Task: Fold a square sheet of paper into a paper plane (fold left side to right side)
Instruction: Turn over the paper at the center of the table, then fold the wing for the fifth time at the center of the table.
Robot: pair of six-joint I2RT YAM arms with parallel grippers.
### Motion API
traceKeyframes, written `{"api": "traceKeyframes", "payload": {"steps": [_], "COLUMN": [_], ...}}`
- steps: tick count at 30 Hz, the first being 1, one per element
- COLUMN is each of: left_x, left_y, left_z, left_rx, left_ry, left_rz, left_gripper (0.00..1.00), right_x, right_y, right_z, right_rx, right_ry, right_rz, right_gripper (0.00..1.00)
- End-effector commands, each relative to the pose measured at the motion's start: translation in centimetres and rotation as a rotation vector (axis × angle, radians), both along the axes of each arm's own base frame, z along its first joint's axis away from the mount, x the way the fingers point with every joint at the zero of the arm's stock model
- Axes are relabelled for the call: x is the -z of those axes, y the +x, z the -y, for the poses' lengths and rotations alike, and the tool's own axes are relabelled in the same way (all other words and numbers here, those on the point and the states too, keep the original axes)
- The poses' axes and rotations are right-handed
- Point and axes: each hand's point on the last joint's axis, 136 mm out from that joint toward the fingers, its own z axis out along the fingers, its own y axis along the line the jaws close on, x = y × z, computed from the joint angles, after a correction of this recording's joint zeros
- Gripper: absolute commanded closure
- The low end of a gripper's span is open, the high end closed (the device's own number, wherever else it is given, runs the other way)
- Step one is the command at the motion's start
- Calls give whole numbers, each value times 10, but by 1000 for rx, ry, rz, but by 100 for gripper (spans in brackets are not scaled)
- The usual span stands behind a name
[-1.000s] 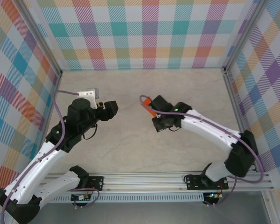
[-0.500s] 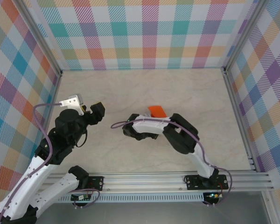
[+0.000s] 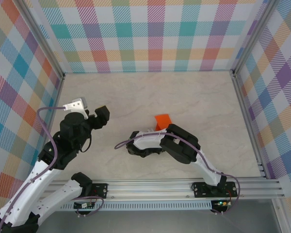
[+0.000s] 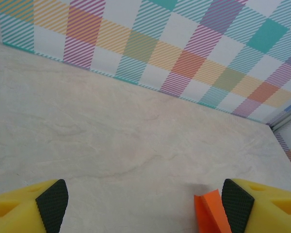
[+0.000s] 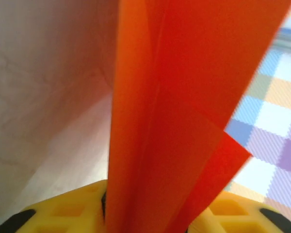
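Sheet of paper: orange, folded, mid-table, standing on edge with its layers splaying upward.
Right gripper: fingers either side of the sheet's lower edge; I cannot tell whether they clamp it.
Left gripper: jaws wide, holding nothing, well to the left of the sheet.
Nearer arm: right.
Table: pale and marbled.
Walls: checked, on the left, far and right sides.

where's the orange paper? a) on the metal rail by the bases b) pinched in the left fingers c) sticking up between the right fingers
c: the right wrist view shows the orange paper rising from between the right fingers; the left fingers stand apart, gripping nothing.
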Motion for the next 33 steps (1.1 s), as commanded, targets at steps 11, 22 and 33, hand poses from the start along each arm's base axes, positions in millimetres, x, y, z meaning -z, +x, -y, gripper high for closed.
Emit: {"api": "traceKeyframes", "payload": {"steps": [11, 22, 33], "left_x": [41, 151, 221], "left_y": [21, 61, 77], "left_z": [27, 143, 250], "left_rx": [59, 407, 623], "left_ry": [-55, -368, -438], "left_rz": [-140, -456, -631], "left_gripper": [8, 13, 18], "right_x": [-40, -91, -76], "right_y": [-49, -11, 3], "right_z": [-80, -15, 51], "right_rx": [-78, 225, 508], "right_ry": [820, 1520, 1938], "right_rz": [-318, -246, -236], "right_gripper": [0, 0, 0]}}
